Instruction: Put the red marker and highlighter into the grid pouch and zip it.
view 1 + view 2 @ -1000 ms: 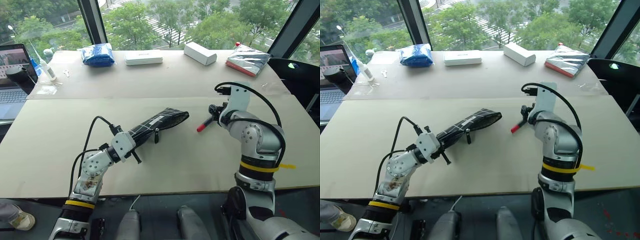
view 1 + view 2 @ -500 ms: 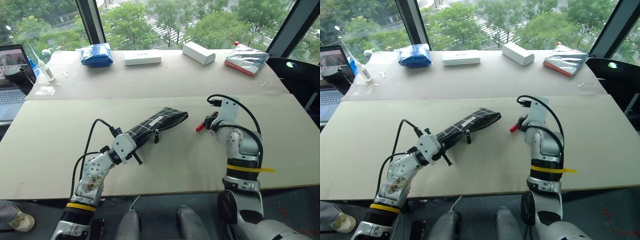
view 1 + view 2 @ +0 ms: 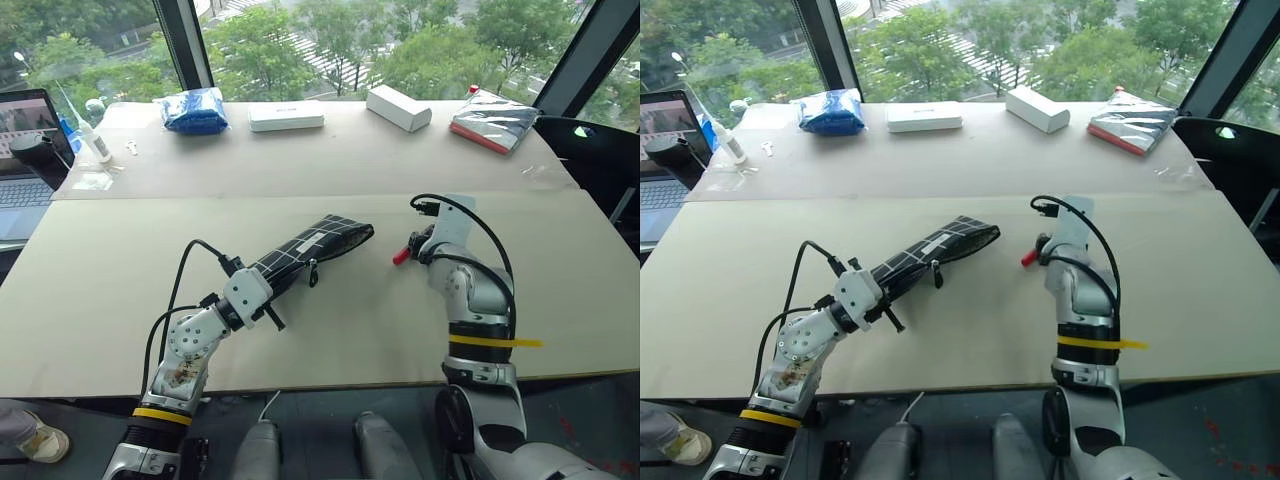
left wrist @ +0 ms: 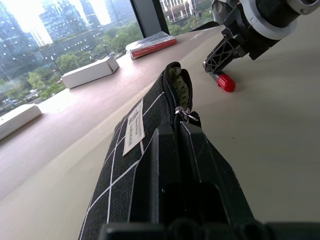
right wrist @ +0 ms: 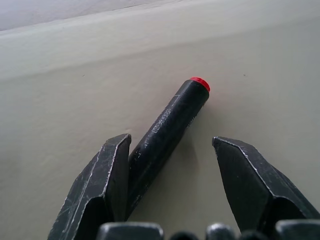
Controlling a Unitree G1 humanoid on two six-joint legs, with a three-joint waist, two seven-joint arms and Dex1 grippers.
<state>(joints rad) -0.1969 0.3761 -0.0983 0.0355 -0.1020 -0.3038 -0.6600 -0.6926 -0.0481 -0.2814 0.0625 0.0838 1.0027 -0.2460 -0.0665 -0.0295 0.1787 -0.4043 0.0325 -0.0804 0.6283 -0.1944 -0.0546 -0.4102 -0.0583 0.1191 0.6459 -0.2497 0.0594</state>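
Note:
The red marker (image 5: 170,125) lies flat on the beige table (image 3: 120,260), its red cap (image 3: 402,256) pointing toward the grid pouch (image 3: 310,247). My right gripper (image 5: 170,141) is low over the table and open, its fingers on either side of the black barrel; one finger (image 5: 107,175) touches the barrel. My left gripper (image 3: 262,292) is shut on the near end of the pouch, holding it off the table, with the open mouth (image 4: 175,80) facing the marker. A pale green patch shows inside the mouth; I cannot tell whether it is the highlighter.
Along the far table stand a blue bag (image 3: 195,108), a flat white case (image 3: 286,115), a white box (image 3: 398,106) and a red-edged packet (image 3: 495,120). A laptop (image 3: 25,150) sits at the far left. A black window pillar rises behind.
My right arm has come down toward the table, bringing its open gripper around the marker. The left gripper and the pouch have stayed in place.

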